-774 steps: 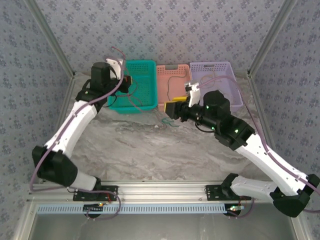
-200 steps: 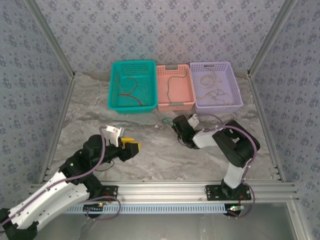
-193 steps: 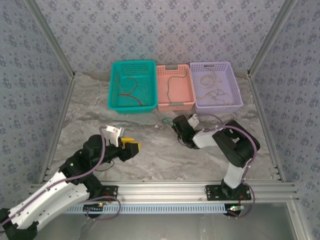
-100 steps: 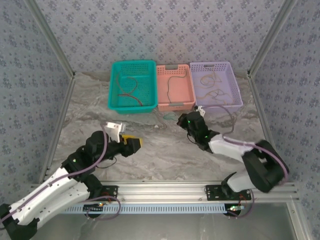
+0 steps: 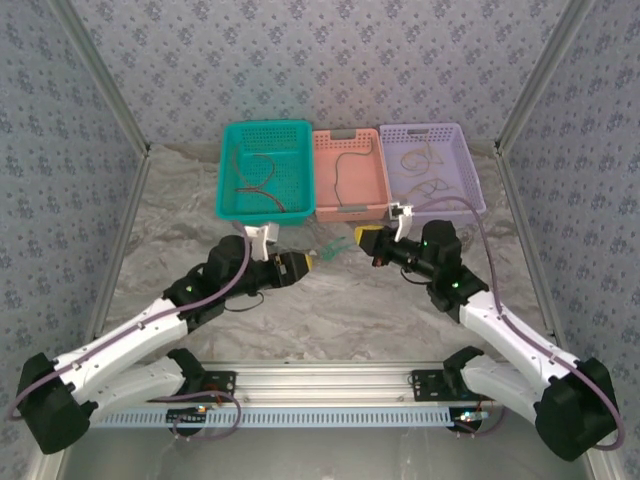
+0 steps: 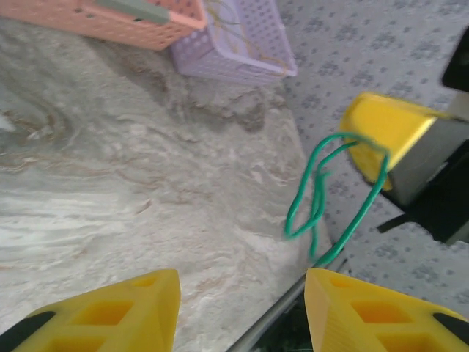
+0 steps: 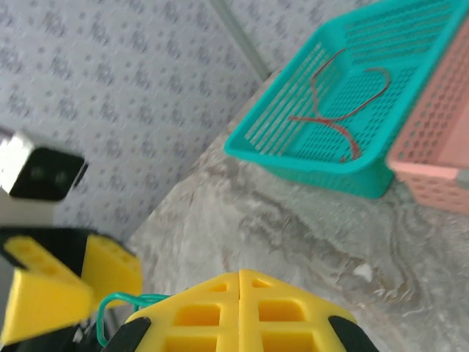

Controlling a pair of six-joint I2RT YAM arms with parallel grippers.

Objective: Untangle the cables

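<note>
Cables [image 5: 255,180] lie in three baskets [image 5: 266,217] at the counter's [image 5: 330,310] far edge. From above, a green cable [image 5: 337,246] shows between the left gripper [image 5: 303,263] and the right gripper [image 5: 362,236].

Left wrist: its jaws stand apart and empty, and the green cable [image 6: 319,198] dangles from the right jaws.

Right wrist: jaws pressed shut, with the green cable [image 7: 117,299] looping out beside them.

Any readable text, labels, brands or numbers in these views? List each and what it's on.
None readable.
Teal basket, pink basket, purple basket, green cable: no print seen.
Small boards on the front rail: too small to read.
</note>
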